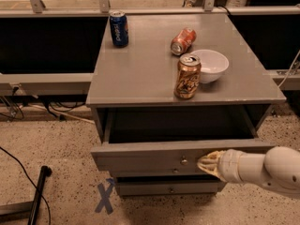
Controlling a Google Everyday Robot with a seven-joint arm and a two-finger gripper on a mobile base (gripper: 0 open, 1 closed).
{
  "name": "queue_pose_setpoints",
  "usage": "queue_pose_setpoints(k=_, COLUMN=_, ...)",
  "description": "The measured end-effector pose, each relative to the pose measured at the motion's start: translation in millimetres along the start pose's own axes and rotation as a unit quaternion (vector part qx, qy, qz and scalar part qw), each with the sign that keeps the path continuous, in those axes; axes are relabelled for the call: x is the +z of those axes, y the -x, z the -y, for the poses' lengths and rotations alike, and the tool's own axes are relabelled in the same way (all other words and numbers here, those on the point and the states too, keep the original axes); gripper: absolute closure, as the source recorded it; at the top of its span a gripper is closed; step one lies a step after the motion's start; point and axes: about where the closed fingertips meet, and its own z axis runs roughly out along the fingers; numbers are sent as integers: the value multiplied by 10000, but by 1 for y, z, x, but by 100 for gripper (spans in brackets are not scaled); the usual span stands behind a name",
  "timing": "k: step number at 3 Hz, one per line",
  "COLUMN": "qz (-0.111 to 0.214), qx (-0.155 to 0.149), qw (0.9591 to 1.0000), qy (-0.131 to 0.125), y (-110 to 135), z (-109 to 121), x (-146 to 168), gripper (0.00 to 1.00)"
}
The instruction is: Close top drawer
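Observation:
The top drawer (150, 156) of the grey cabinet stands partly open, its dark inside showing as a narrow band under the tabletop. Its flat grey front has a small round metal knob (184, 161) at the centre. My gripper (206, 163) comes in from the right on a white arm. Its tan tip rests against the drawer front just right of the knob.
On the cabinet top (140, 69) stand a blue can (118, 28), a brown can (188, 76), a white bowl (209, 64) and an orange can lying on its side (182, 41). A lower drawer (168, 187) sits below. A blue tape X (104, 197) and a black pole (38, 193) lie on the floor at left.

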Motion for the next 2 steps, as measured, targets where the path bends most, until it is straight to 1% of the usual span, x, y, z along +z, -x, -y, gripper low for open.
queue_pose_setpoints(k=1, qz=81, qx=-153, qw=9998, qy=-73, y=13, z=27, x=14, gripper=100)
queue_pose_setpoints(k=2, qz=178, qx=-203, qw=9996, qy=-51, y=18, z=47, x=29, gripper=100)
